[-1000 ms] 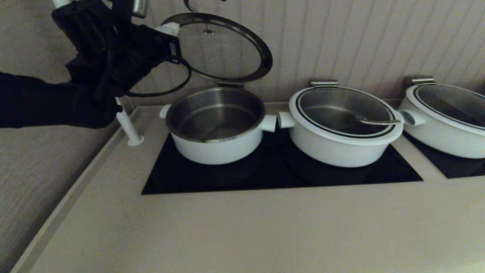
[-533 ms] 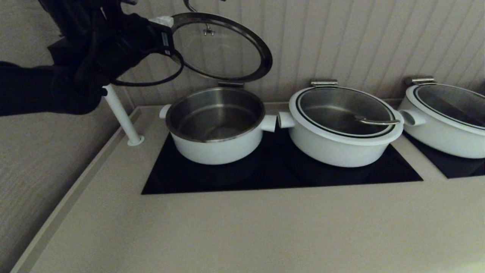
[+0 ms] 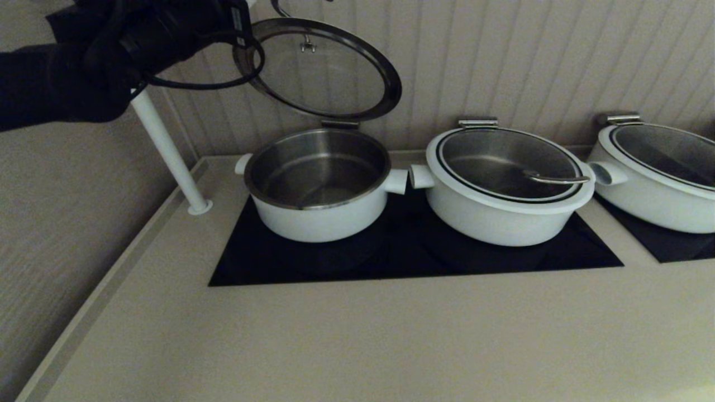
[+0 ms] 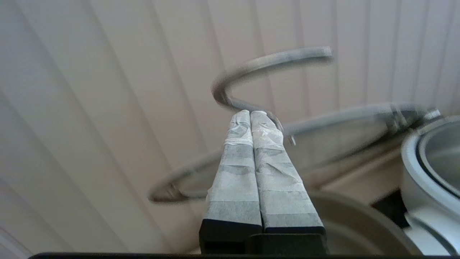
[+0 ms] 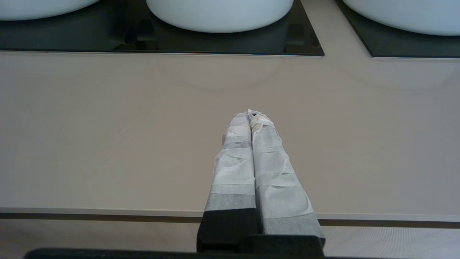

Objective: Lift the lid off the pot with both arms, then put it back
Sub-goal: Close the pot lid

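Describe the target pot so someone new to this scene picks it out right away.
Find the black cooktop panel set into the beige counter; two white pots sit on it. The pot is the one on the robot's left, nearest the white post. It alone is open, steel interior showing, its glass lid tipped up behind it, while the neighbouring pot is covered.

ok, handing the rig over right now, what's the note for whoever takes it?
Left gripper: shut, raised beside the lid's wire handle. I cannot tell whether it pinches the wire.
Right gripper: shut, empty, low over the bare counter in front of the hob, away from the pots.
Lid: tipped up on its rear hinge behind the pot, which stands open and empty on the hob.
Done: lid lifted.
Left: lower it back onto the pot. The right arm is not at the lid.
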Tool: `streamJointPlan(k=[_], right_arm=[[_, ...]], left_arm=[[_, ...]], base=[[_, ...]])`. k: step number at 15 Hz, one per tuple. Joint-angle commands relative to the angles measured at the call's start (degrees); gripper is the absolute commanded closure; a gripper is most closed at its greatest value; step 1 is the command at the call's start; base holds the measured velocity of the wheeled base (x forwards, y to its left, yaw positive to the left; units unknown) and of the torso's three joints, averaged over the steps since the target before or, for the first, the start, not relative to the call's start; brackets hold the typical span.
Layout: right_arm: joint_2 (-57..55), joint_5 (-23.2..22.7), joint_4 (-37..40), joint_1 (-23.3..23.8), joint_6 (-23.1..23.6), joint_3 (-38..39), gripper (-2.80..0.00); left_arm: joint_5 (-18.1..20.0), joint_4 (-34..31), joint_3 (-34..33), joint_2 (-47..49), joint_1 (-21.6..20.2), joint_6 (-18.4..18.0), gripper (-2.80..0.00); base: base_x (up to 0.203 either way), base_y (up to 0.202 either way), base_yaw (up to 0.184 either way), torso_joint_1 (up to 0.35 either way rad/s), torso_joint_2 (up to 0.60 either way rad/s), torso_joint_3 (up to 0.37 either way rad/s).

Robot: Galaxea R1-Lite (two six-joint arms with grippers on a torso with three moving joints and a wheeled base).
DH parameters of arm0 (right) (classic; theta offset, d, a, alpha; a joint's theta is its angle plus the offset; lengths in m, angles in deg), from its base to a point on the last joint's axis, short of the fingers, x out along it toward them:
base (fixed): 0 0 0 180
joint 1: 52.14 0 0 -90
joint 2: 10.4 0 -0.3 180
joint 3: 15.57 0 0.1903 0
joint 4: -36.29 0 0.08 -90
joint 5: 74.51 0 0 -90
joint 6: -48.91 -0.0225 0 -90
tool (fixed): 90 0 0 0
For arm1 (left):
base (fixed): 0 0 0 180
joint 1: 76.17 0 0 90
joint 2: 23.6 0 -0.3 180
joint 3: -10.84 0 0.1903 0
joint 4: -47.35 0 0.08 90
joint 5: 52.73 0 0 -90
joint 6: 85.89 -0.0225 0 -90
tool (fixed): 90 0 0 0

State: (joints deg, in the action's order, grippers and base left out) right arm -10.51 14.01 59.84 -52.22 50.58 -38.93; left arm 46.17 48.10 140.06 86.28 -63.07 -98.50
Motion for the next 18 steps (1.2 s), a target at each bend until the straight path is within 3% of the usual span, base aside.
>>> streamJointPlan(k=[1,18], right_arm=[[0.0,0.0,0.0,0.0,0.0,0.0,0.00],[0.0,0.0,0.0,0.0,0.0,0.0,0.00]], left_arm=[[0.2,-2.9,5.4,2.7,0.0,-0.2,0.00],[1.8,-2.6,5.5,5.5,0.1,-0.9,0.00]], base=[[0.000,0.000,0.000,0.000,0.00,0.000],[0.000,0.000,0.000,0.000,0.00,0.000]])
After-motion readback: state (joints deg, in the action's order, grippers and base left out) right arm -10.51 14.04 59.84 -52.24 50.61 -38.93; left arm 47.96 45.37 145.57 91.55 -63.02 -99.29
